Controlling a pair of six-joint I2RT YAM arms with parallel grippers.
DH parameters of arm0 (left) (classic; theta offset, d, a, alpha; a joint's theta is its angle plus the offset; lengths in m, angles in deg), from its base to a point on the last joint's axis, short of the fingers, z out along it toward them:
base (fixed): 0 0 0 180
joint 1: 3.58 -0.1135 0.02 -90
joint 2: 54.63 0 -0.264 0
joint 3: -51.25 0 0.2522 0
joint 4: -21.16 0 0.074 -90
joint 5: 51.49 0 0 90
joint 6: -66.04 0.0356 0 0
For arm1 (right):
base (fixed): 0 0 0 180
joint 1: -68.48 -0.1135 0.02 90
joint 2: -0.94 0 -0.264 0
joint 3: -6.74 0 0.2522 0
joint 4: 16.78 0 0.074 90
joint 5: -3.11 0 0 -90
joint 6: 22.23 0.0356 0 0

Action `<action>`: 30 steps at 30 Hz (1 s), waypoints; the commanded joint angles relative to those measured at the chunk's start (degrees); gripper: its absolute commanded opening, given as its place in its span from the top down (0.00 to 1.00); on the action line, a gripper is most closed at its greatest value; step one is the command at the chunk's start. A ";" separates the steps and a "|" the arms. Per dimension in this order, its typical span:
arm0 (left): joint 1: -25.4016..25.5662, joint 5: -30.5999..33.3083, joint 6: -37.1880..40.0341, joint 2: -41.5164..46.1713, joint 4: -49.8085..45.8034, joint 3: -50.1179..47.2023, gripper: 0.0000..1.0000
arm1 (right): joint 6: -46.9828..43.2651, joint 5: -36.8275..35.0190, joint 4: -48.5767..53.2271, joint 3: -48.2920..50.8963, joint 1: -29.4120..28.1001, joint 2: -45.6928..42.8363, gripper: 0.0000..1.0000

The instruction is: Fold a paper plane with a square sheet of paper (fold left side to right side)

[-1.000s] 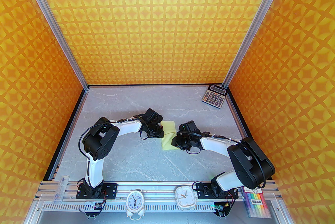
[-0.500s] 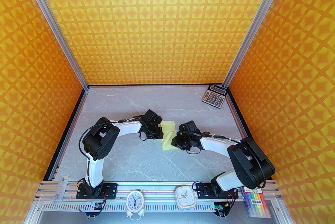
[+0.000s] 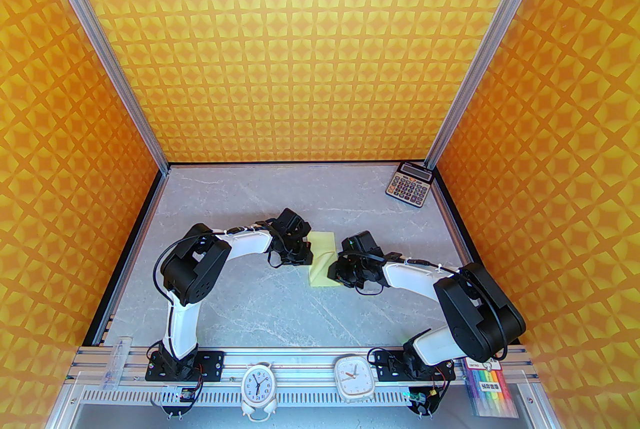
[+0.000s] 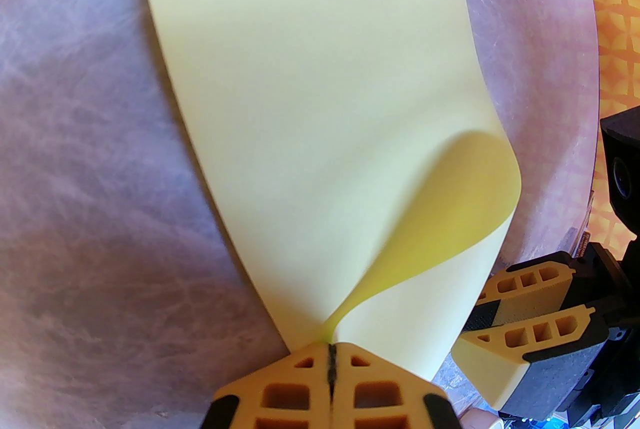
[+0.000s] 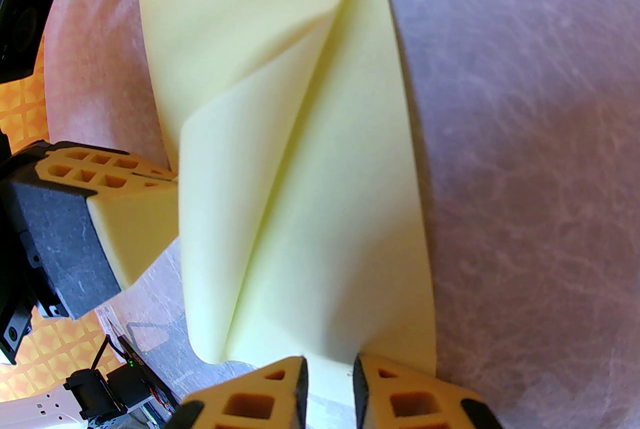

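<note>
The square sheet of paper point(image 3: 324, 244) is pale yellow and lies mid-table between both arms, its left part curled up and over toward the right. In the left wrist view my left gripper point(image 4: 331, 351) is shut on the raised edge of the sheet point(image 4: 310, 91), which bulges into a loop. The right gripper's fingers point(image 4: 530, 312) sit at the sheet's right edge. In the right wrist view my right gripper point(image 5: 330, 379) stands with its jaws a narrow gap apart over the sheet point(image 5: 310, 196). From above, the left gripper point(image 3: 307, 259) and right gripper point(image 3: 334, 273) flank the sheet. A paper plane is out of view.
A grey calculator point(image 3: 409, 184) lies at the far right corner of the marble table point(image 3: 240, 307). Two white clocks point(image 3: 257, 387) point(image 3: 353, 377) and a pack of coloured markers point(image 3: 492, 392) sit on the near rail. Patterned orange walls close in three sides.
The left arm's elbow has shifted slightly to the right. The sheet and the right arm look the same.
</note>
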 commanded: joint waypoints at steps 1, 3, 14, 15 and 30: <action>-0.43 0.90 1.10 -0.90 -1.27 0.69 1.00 | -0.25 0.54 -2.25 0.89 -0.73 -3.18 0.81; -0.48 0.89 1.00 -0.72 -1.11 0.41 1.00 | 0.42 1.22 -3.51 0.81 -1.28 -4.95 0.86; -0.49 0.89 0.80 -0.64 -0.90 0.13 1.00 | 5.53 3.00 -12.29 1.29 -4.92 -1.05 0.93; -0.47 0.89 0.82 -0.64 -1.03 0.13 1.00 | 6.09 3.09 -13.32 1.11 -5.40 -0.22 0.93; -0.48 0.95 1.05 -0.56 -1.67 0.73 1.00 | 5.87 1.80 -13.20 -1.04 -7.81 4.69 0.91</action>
